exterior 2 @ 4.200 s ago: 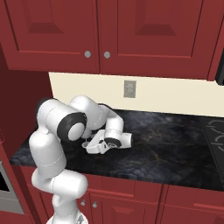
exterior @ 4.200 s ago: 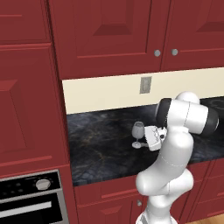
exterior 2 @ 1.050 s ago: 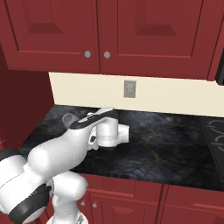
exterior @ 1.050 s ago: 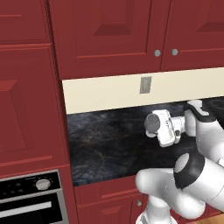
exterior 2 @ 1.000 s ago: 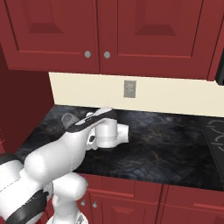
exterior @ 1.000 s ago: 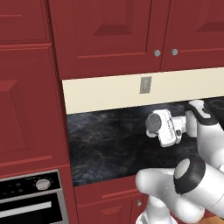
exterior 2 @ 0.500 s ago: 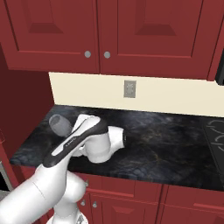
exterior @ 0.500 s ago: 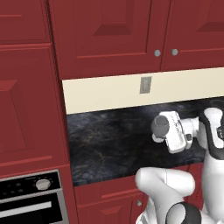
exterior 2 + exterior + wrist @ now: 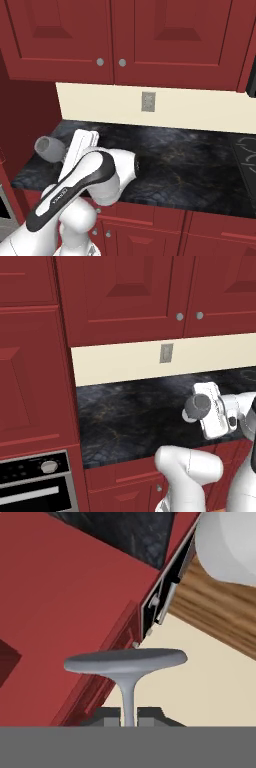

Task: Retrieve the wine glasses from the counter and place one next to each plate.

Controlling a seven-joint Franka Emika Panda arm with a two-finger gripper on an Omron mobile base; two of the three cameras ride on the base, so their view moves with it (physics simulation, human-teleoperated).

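Observation:
A clear greyish wine glass [image 9: 125, 661] is held by its thin stem, its round foot facing the hand camera. My gripper [image 9: 129, 717] is shut on that stem, a dark fingertip on each side. In the left base view the wine glass [image 9: 196, 404] hangs at the hand, over the front edge of the black counter [image 9: 130, 416]. In the right base view the wine glass [image 9: 49, 148] sticks out to the left of the white hand, above the left end of the counter [image 9: 190, 160]. The plates are out of view.
Dark red upper cabinets [image 9: 125, 296] hang over the counter, with a wall outlet [image 9: 166, 352] on the cream backsplash. An oven [image 9: 35, 481] sits low at the left under a tall red cabinet. A cooktop edge [image 9: 247, 150] shows at far right.
The arm has folded and swung back from the counter, carrying the glass: right and down in the left base view, left in the right base view. The grip stays the same.

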